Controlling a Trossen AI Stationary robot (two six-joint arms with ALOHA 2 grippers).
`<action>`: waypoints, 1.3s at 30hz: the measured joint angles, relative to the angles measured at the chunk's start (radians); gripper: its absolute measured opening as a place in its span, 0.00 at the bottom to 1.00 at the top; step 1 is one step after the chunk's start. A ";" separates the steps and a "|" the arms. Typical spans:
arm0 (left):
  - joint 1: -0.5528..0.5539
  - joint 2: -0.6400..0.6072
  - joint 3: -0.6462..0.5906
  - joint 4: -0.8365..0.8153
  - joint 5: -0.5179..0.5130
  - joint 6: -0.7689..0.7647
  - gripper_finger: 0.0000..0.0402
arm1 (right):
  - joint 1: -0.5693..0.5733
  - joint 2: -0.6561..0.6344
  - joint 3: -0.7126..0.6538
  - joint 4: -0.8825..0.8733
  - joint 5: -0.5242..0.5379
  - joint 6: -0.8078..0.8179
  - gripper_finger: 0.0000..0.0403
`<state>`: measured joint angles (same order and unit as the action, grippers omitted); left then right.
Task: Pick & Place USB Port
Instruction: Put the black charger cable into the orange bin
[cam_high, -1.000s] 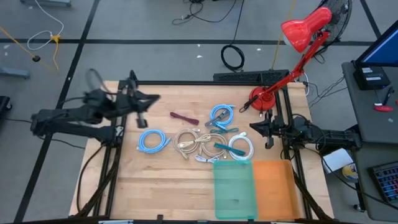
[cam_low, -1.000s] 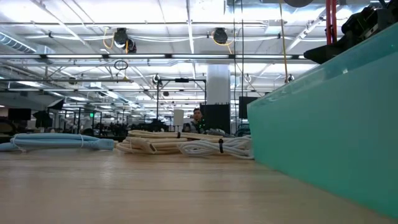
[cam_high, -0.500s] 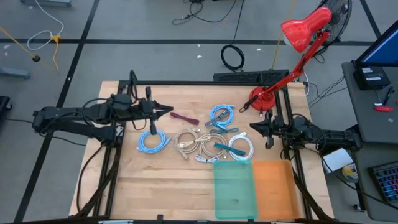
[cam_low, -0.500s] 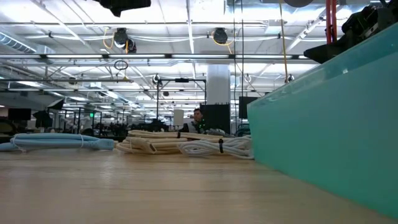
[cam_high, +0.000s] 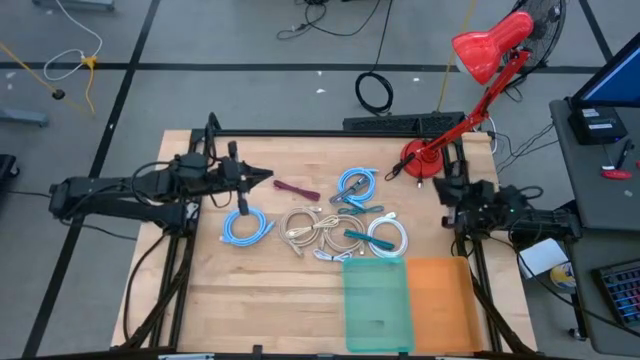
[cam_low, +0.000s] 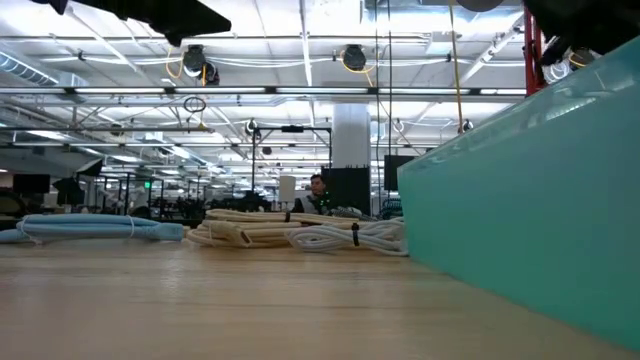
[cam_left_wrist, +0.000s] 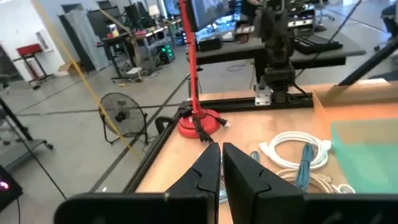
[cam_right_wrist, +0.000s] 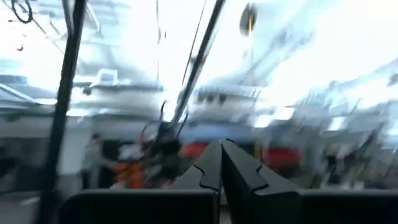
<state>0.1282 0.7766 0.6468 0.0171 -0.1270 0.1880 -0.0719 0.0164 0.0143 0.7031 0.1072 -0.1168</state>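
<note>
The left gripper (cam_high: 268, 178), fingers pressed together and empty, is held above the wooden table (cam_high: 260, 290) beside a maroon USB cable (cam_high: 296, 189). Coiled blue (cam_high: 245, 227), cream (cam_high: 310, 229) and white (cam_high: 387, 237) cables are spread mid-table behind a teal bin (cam_high: 378, 304). The right gripper (cam_high: 447, 189), closed, is raised at the table's right edge.

Grey floor (cam_high: 250, 60), loose cables; red desk lamp (cam_high: 480, 55); fan (cam_left_wrist: 121, 118); ceiling lights (cam_low: 300, 20).

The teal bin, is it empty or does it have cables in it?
Empty: the high view shows the teal bin with nothing inside.
</note>
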 joint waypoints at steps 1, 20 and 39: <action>0.003 -0.003 0.000 -0.006 0.008 -0.007 0.06 | 0.000 0.000 0.000 0.030 0.019 -0.033 0.00; 0.008 -0.002 0.000 -0.015 0.040 -0.030 0.06 | -0.002 0.478 0.244 -0.020 0.217 -0.102 0.28; 0.008 -0.002 0.000 -0.065 0.039 -0.034 0.06 | -0.179 1.210 0.803 -0.683 -0.128 0.027 0.48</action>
<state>0.1364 0.7750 0.6464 -0.0481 -0.0879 0.1535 -0.2508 1.2266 0.8175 0.0198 -0.0207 -0.0894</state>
